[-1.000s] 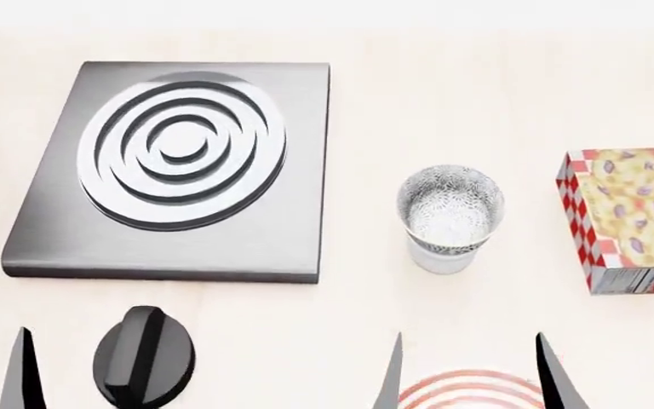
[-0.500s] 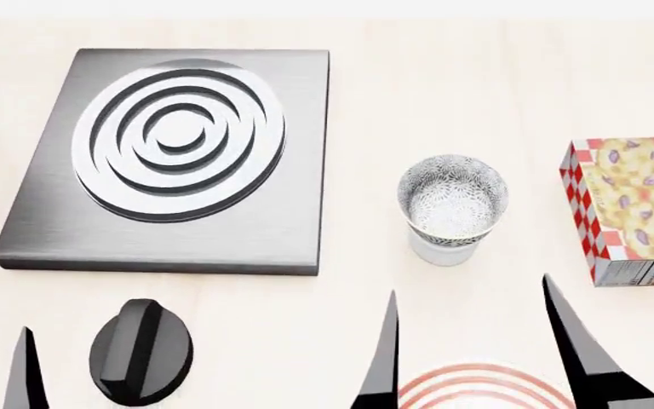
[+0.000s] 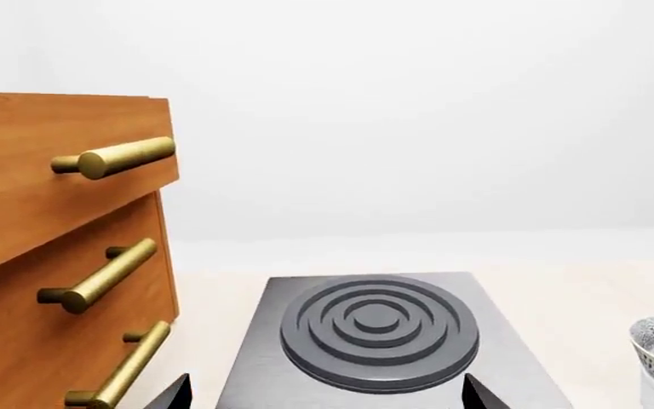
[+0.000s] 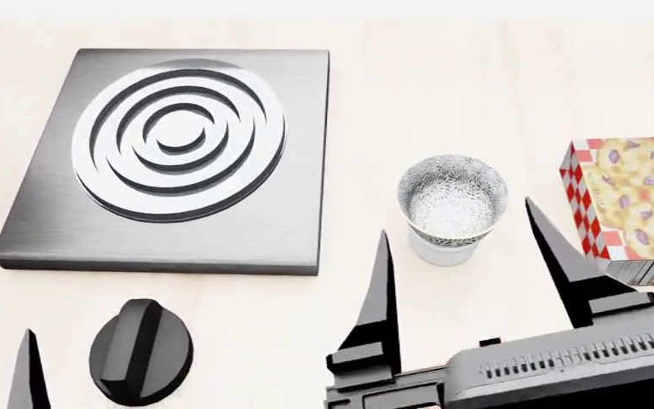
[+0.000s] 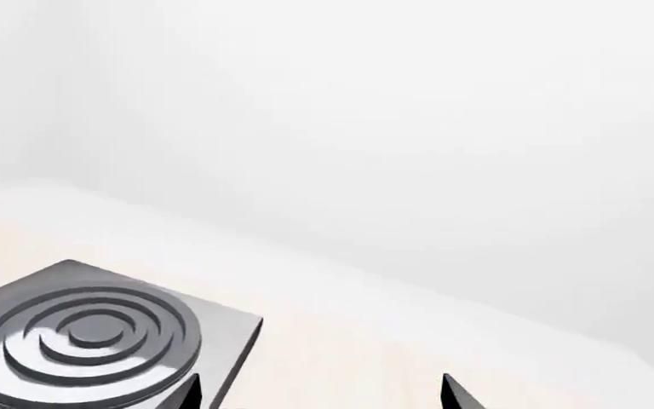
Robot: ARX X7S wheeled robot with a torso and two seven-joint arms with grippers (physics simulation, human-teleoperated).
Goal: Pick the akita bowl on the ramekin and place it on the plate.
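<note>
Near the worktop's front edge: right tool (image 4: pixel 458 240) reaching toward the akita bowl (image 4: pixel 452 199).

Right tool: body low at the front, two dark pointed fingers (image 4: pixel 377 290) angled away toward the back, spread wide, holding nothing. Akita bowl: seated upright in the ramekin (image 4: pixel 445 247), just beyond the fingertips and roughly in line with the gap between them, untouched. Hob plate (image 4: pixel 177 153): grey, ringed, well to the bowl's left. Black knob (image 4: pixel 140 349): in front of the hob. Patterned box (image 4: pixel 633 204): at the right edge. Left tool: one fingertip (image 4: pixel 27 375) at the front left; spread cannot be told. Drawer unit (image 3: pixel 54 256): brass handles, left wrist view.
</note>
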